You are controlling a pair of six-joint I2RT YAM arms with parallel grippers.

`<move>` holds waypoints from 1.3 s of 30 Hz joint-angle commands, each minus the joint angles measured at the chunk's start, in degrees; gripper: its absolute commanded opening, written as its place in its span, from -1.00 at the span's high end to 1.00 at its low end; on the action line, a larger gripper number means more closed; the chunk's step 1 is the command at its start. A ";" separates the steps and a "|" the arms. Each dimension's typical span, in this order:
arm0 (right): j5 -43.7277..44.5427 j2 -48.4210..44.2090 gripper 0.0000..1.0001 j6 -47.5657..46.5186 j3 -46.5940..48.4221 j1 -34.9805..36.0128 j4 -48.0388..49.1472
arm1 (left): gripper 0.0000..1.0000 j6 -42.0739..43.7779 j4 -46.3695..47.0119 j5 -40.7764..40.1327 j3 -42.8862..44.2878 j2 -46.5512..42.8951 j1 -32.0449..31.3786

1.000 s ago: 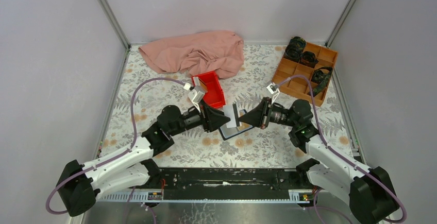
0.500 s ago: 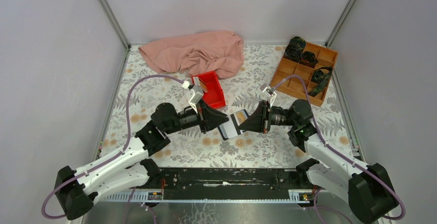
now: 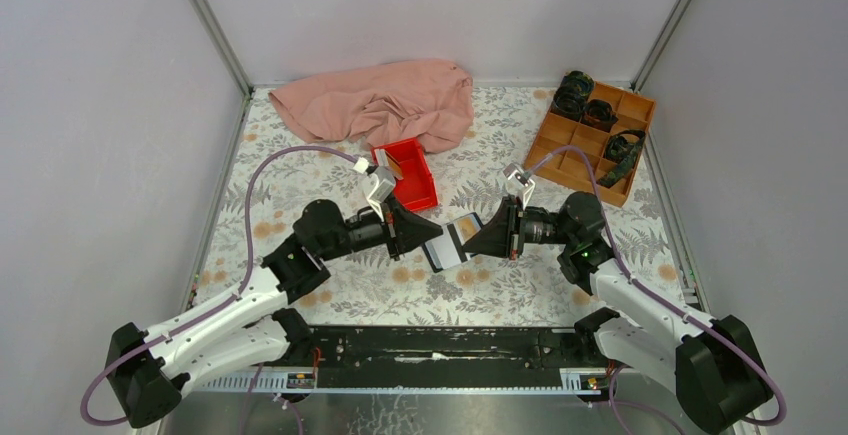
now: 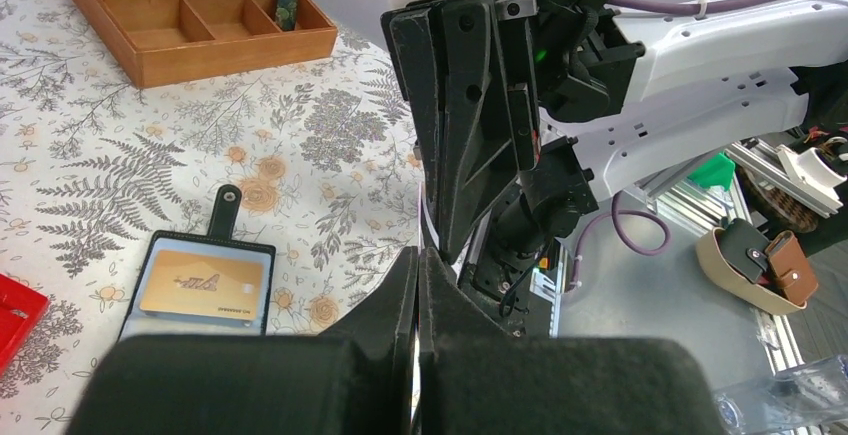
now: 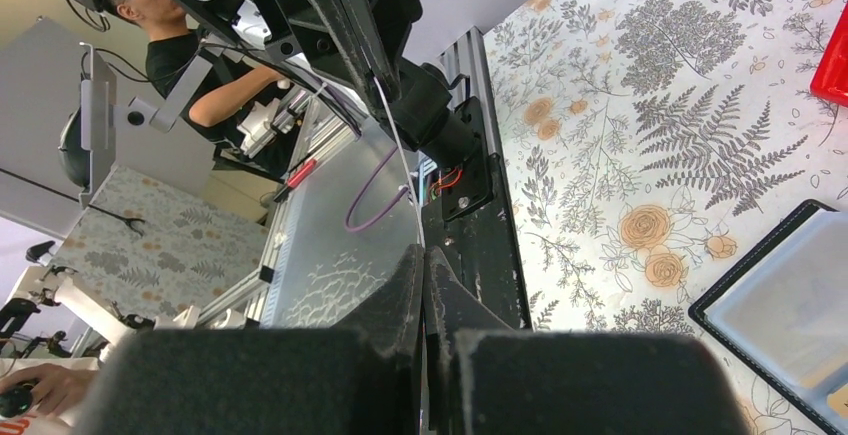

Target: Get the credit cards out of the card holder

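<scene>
A white card with a dark stripe (image 3: pixel 441 252) hangs well above the table between my two grippers. My left gripper (image 3: pixel 438 237) is shut on one end and my right gripper (image 3: pixel 470 242) is shut on the other. In the left wrist view the card is only a thin white edge (image 4: pixel 424 217) running from my shut left gripper (image 4: pixel 418 255) to the right fingers (image 4: pixel 455 105). The card holder (image 4: pixel 195 290) lies open on the table just beyond, black outside and blue inside, with an orange-gold card (image 4: pixel 203 283) in one pocket. The right wrist view shows a corner of the holder (image 5: pixel 780 305).
A red tray (image 3: pixel 408 173) sits behind the left gripper, with a pink cloth (image 3: pixel 380 103) heaped at the back. A wooden compartment box (image 3: pixel 592 140) with dark items stands at the back right. The arms' black base rail (image 3: pixel 440 345) runs along the near edge.
My left jaws have closed onto the card that the right gripper was holding. The left gripper rose slightly, the right one shifted slightly toward the near edge, and the card tipped from nearly upright to flatter.
</scene>
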 commanded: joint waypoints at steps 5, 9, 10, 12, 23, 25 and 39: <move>7.48 -2.23 0.79 -4.38 2.74 0.31 -6.51 | 1.00 0.17 -3.96 -8.54 2.03 0.92 0.30; 18.55 -5.81 0.00 -9.64 3.53 0.31 -17.42 | 1.00 -2.01 -6.19 -19.20 2.51 1.14 0.40; 21.00 -6.54 -0.07 -10.53 3.48 0.36 -19.01 | 1.00 -2.67 -6.81 -22.25 2.73 1.10 0.40; 26.00 -7.48 -0.14 -12.01 3.61 0.31 -22.10 | 1.00 -3.52 -7.75 -27.61 3.33 0.93 0.40; 33.81 -1.55 -0.14 -14.75 2.48 0.34 -24.80 | 1.00 -10.91 -4.53 -58.04 7.65 9.96 2.34; 34.04 -0.23 -0.13 -15.75 2.14 0.31 -24.93 | 1.00 -11.44 -2.28 -61.50 8.49 13.09 2.50; 32.93 2.57 -0.10 -15.99 -0.85 0.32 -20.98 | 1.00 -7.67 10.07 -76.30 18.44 33.07 6.74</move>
